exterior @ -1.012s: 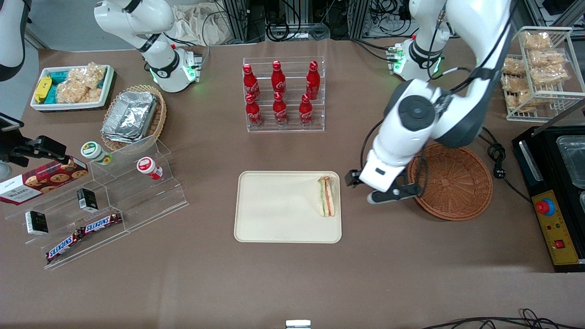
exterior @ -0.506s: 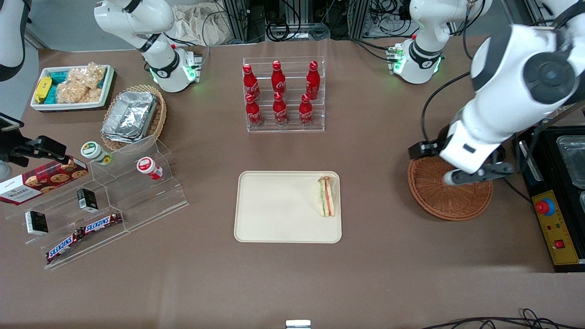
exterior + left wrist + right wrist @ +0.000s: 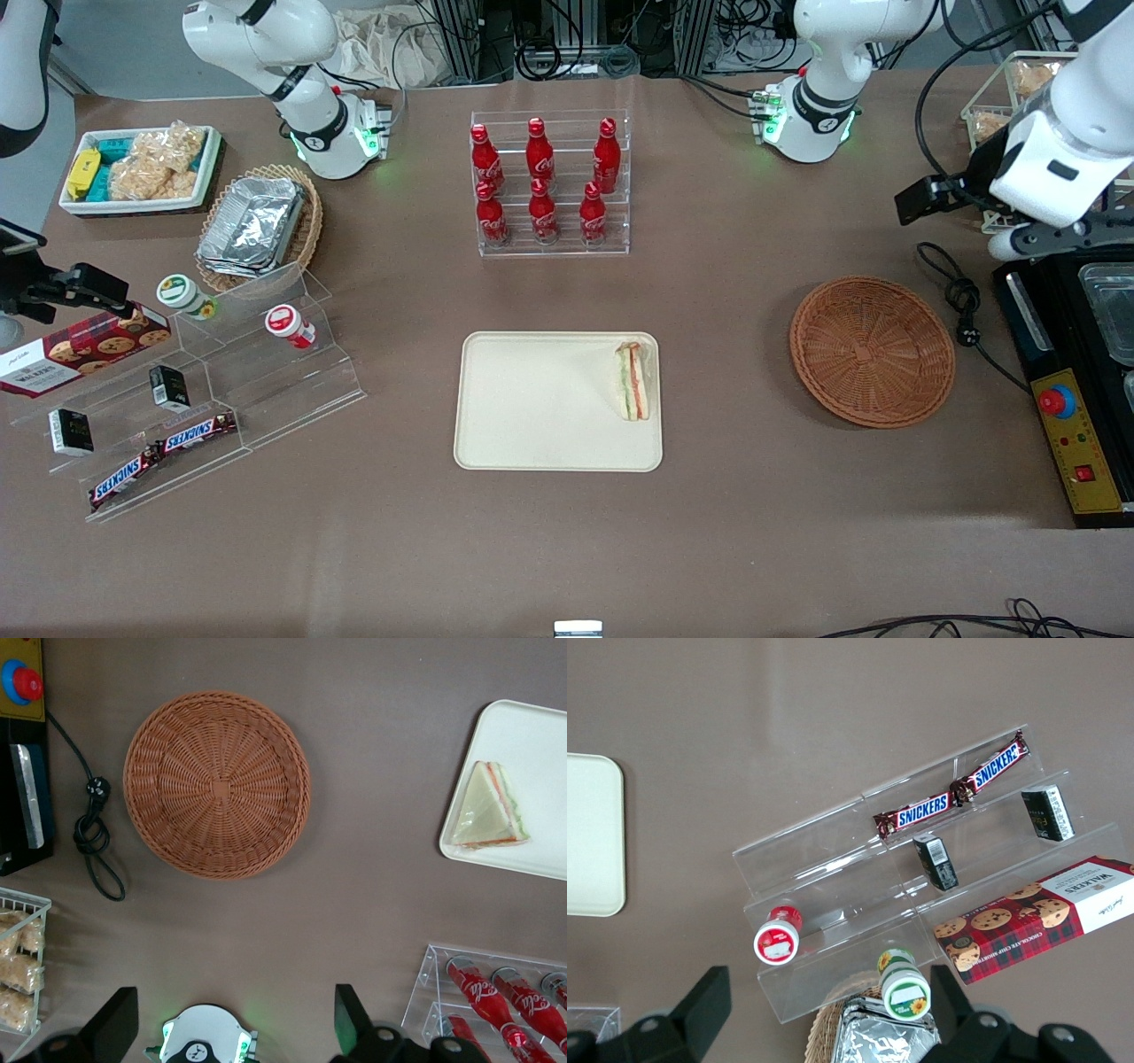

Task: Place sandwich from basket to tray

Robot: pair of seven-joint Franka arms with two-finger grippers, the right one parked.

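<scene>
Brown bench [image 3: 726,532], cream tray [image 3: 532,416], wicker basket [image 3: 873,352] bare, well below the jaws. Sandwich [image 3: 633,381] lies on the tray's edge nearest the basket, far from the jaws [image 3: 1054,237], spread and empty. Job looks done; best retreat high and clear. Legible: Snickers bars [image 3: 950,795], Walkers cookie box [image 3: 1036,917].

Robotics laboratory staged as a snack shop. Evidence: arm bases bolted to a brown-covered table [image 3: 567,549], cabling and aluminium framing [image 3: 576,35] at upper centre, emergency-stop control box [image 3: 1076,439] lower right, acrylic cola rack [image 3: 549,182], stepped snack display [image 3: 204,390] at left.
</scene>
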